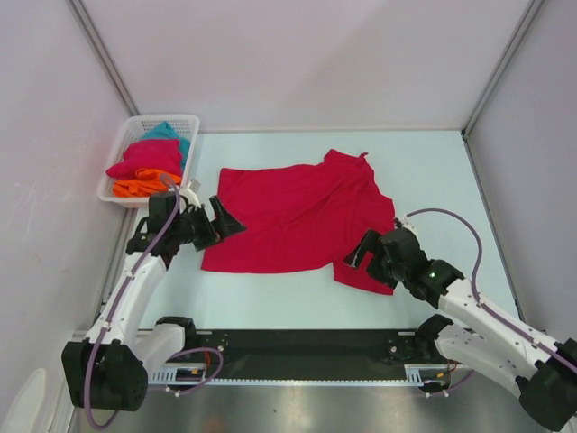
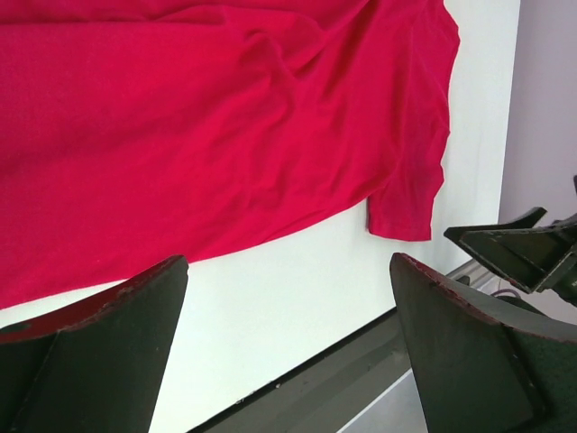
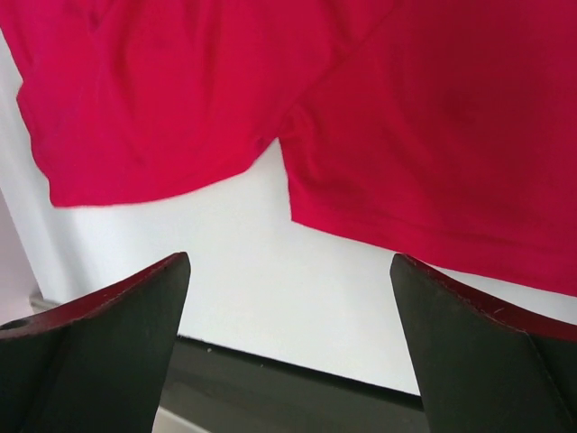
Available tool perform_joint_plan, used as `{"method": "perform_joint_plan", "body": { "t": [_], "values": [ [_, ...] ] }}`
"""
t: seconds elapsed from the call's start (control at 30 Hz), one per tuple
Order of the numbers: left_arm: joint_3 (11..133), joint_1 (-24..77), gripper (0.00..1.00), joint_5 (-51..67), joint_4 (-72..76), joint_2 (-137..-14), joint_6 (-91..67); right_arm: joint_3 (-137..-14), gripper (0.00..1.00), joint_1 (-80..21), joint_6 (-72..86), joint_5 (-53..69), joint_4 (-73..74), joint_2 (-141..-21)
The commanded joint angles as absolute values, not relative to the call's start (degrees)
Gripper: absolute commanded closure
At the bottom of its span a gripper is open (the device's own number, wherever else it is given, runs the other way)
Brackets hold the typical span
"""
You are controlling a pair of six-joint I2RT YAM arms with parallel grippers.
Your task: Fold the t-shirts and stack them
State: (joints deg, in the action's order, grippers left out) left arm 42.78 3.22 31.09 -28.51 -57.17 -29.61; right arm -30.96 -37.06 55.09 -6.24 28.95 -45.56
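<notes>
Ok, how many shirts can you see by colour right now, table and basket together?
Crimson shirts: 2, the spread shirt and the basketed shirt
Orange shirt: 1
Teal shirt: 1
Total visible: 4

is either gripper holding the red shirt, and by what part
Nothing is held: the left gripper and right gripper are both open, near the crimson t-shirt.
</notes>
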Motion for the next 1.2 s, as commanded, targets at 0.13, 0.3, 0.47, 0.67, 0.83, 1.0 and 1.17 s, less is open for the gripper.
{"method": "perform_joint_plan", "body": {
  "t": [0.13, 0.3, 0.47, 0.67, 0.83, 1.0, 1.17],
  "values": [
    [44.56, 3.69, 0.0, 30.32, -30.24, -54.05, -28.47, -30.76, 0.01, -36.74, 54.32, 2.29, 20.47, -47.38],
    [43.86, 3.6, 0.0, 26.47, -26.81, -52.74, -31.55, -30.5, 0.06, -36.74, 56.5, 0.61, 20.66, -45.61],
    [45.44, 4.04, 0.01, 19.97, -28.57, -53.79, -35.13, -31.11, 0.1, -39.63, 60.03, 0.1, 19.34, -46.84],
    [44.12, 14.48, 0.01, 11.61, -21.8, -57.65, -41.39, -31.03, 0.11, -42.89, 59.15, -4.92, 22.24, -44.65],
    [45.79, 17.22, 0.01, 10.37, -22.15, -57.22, -42.72, -31.46, 0.12, -43.24, 56.52, -3.87, 23.03, -45.96],
    [49.3, 17.23, 0.0, 13.43, -24.78, -56.6, -38.07, -29.89, 0.12, -43.24, 55.55, -3.52, 19.0, -48.16],
    [53.52, 17.31, 0.0, 15.91, -29.96, -59.85, -31.39, -31.28, 0.13, -43.94, 55.12, -3.07, 16.26, -51.85]
  ]
}}
